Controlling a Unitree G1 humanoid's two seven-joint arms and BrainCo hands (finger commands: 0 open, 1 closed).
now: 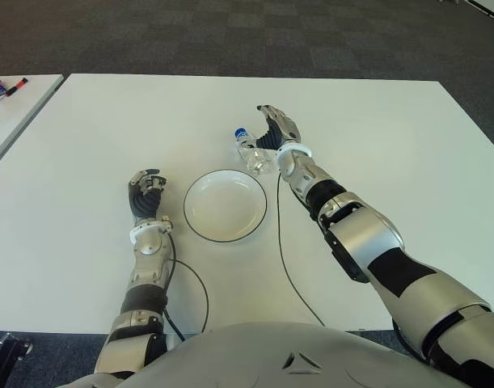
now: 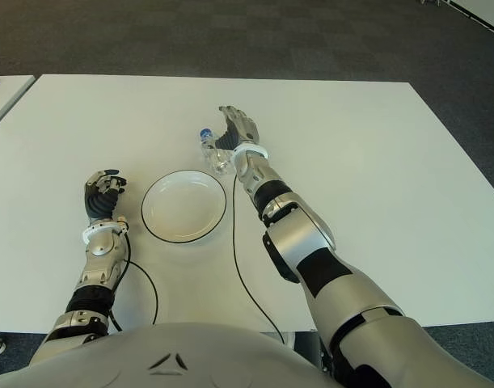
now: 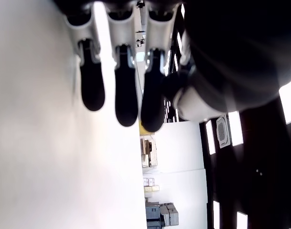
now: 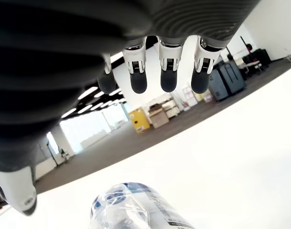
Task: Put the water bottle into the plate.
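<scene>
Bottle on its side, that is the story from the left eye view: the water bottle (image 1: 251, 151) lies on the white table (image 1: 392, 145), blue cap pointing toward the far edge and the robot's left, just beyond the far rim of the plate (image 1: 225, 205) and toward its right side. The right hand (image 1: 277, 129) is right beside the bottle, on its right, fingers extended toward the far edge and gripping nothing. The left hand (image 1: 145, 192) shows to the left of the plate, closer to the near edge, fingers curled inward and empty. A black cable (image 1: 289, 271) runs from the right forearm back to the near edge.

Over to the right eye view: same layout, bottle near the plate's far rim, not inside it.

Left wrist view now: three dark fingertips (image 3: 125, 102) hang beside the white tabletop, nothing between them.

Right wrist view: four fingers (image 4: 168, 78) stretched out straight, and the clear bottle lies below them, close to the palm. Whether the palm touches it, I can't tell.
</scene>
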